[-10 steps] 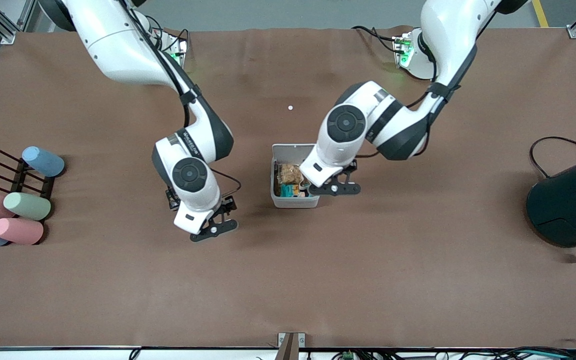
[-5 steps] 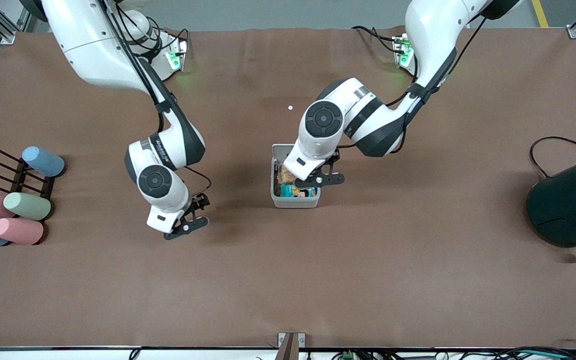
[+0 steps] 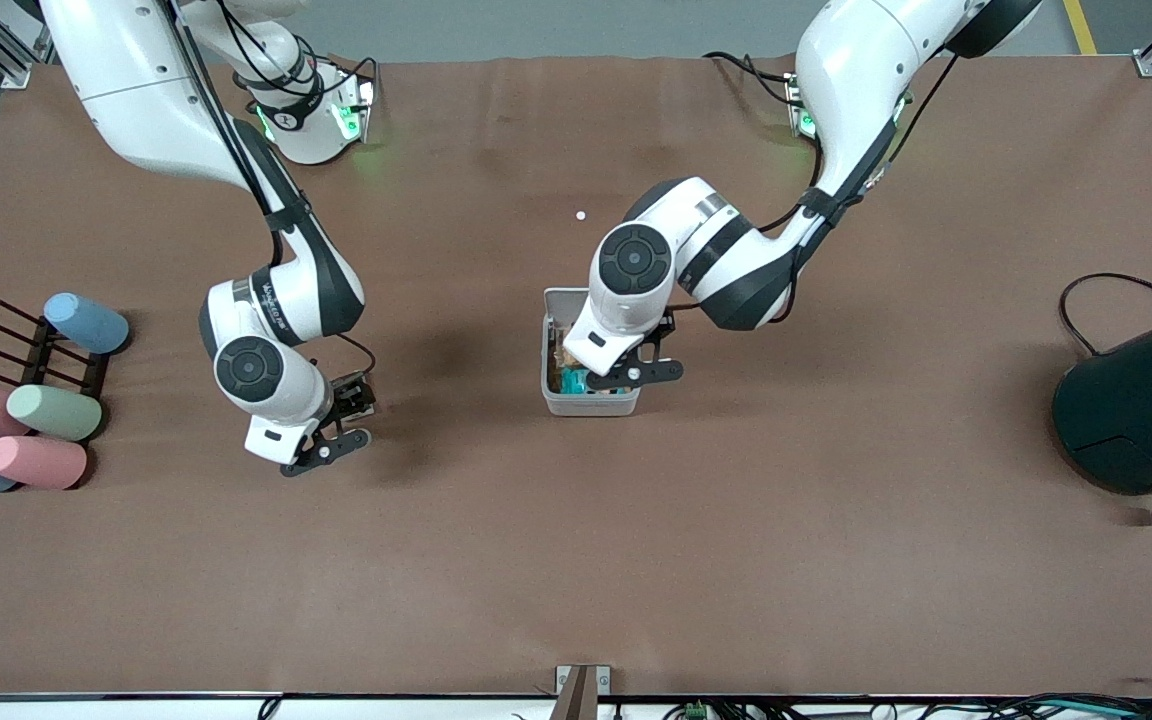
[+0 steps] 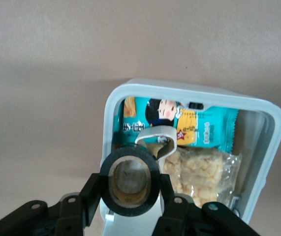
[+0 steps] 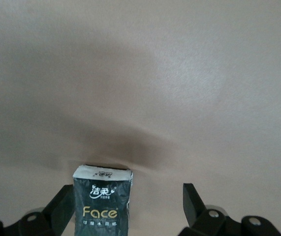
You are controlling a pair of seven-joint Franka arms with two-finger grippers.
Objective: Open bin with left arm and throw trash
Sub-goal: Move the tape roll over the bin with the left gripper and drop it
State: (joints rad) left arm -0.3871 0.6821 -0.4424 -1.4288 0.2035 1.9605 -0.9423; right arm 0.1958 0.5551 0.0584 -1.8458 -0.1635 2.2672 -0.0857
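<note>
High front camera, two wrist close-ups

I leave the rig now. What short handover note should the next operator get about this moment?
Left gripper: shut on the tape ring, over the open bin.
Right gripper: open, over the table toward the right arm's end; black packet between its fingers, against one, not clamped.
Done: bin opened; snack wrappers lie inside.
Left: drop the ring in, then grip and bin the packet.

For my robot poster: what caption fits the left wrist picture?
Left hand holds a tape ring over the open bin full of snack packets.
</note>
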